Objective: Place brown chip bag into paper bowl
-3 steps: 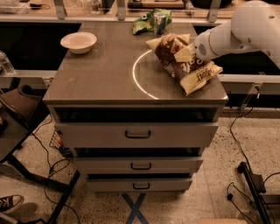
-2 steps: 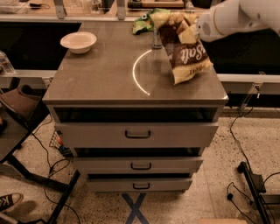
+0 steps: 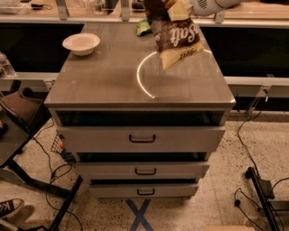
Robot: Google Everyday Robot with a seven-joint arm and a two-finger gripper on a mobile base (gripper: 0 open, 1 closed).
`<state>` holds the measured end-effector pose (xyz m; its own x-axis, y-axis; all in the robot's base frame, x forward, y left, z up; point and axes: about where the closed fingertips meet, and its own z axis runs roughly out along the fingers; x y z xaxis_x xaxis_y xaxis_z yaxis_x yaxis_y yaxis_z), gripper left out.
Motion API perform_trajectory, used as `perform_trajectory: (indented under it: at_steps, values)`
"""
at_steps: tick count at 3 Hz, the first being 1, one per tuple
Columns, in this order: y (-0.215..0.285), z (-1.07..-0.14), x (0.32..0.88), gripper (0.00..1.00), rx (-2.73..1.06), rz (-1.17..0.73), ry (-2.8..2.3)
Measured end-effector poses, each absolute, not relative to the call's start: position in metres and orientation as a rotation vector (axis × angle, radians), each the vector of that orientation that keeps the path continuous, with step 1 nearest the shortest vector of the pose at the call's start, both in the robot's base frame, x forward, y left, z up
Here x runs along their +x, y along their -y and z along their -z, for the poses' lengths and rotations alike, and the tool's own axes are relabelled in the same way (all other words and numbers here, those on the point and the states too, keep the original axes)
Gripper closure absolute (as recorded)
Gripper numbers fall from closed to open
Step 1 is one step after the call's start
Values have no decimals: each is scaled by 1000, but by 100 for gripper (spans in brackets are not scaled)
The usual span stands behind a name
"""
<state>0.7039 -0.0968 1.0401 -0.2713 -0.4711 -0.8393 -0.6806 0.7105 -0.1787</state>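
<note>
I have the claw [image 3: 186, 6] up at the top edge of the view, at the end of the white arm [image 3: 210, 4] that comes in from the right. It is clenched on the middle of the bag [image 3: 176, 38]. The bag hangs from it, tilted, clear of the worktop [image 3: 104, 81], with the white "Salt" lettering facing me and its lower cream end pointing down over the back right part of the surface.

The bowl [image 3: 81, 43] sits upright at the back left corner of the worktop, well apart from the bag. A green bag [image 3: 143, 28] lies at the back edge, just left of the hanging bag and partly hidden by it. A bright arc [image 3: 141, 76] of light curves across the worktop below the bag. Under the worktop I see three drawers [image 3: 142, 138], each slightly open.
</note>
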Motion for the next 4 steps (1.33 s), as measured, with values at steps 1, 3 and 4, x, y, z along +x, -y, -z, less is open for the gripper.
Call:
perform_trajectory:
  at_steps: [1, 3, 4]
  values:
    - [63, -1044, 701, 100, -930, -298, -1891]
    - [-32, -1013, 718, 100, -996, -341, -1864]
    - [-67, -1005, 715, 100, -1035, -374, -1829]
